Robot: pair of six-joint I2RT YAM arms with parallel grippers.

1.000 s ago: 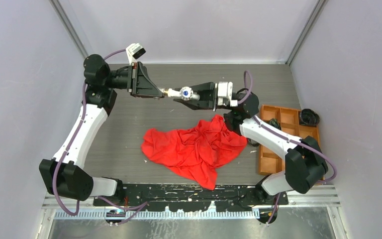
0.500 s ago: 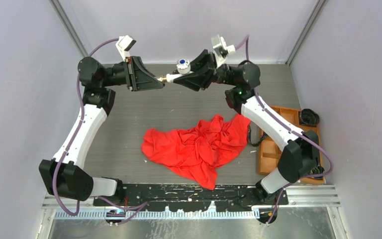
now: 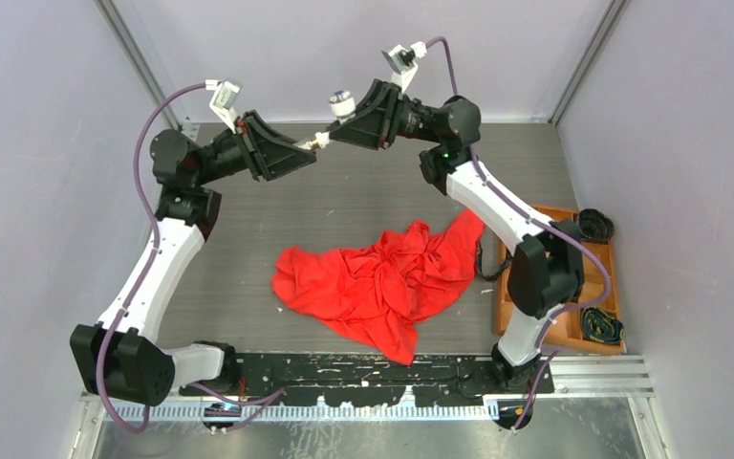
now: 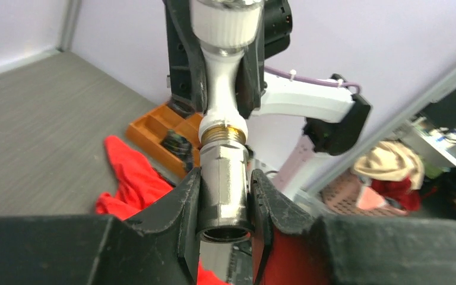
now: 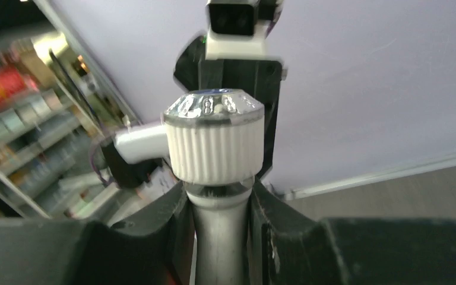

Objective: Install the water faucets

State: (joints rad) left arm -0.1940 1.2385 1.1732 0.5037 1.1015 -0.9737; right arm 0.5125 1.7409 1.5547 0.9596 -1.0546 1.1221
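Observation:
The white plastic faucet [image 3: 336,122] is held high above the far side of the table, between both arms. My right gripper [image 3: 339,132] is shut on its white body [image 5: 219,237], just below the ribbed round knob [image 5: 214,142]. My left gripper [image 3: 313,145] is shut on the grey metal fitting [image 4: 224,190], which sits on the faucet's brassy threaded tip [image 4: 224,133]. In the left wrist view the white faucet [image 4: 222,89] rises from the fitting into the right gripper's black fingers [image 4: 185,59].
A crumpled red cloth [image 3: 377,282] lies mid-table. An orange compartment tray [image 3: 554,277] with black coiled parts stands at the right. A black round part [image 3: 593,226] sits beside the tray. Pale walls close in the back and sides.
Both grippers have risen and tilted upward together with the faucet and fitting between them. The right arm has swung up off the red cloth; the faucet knob now points toward the back wall.

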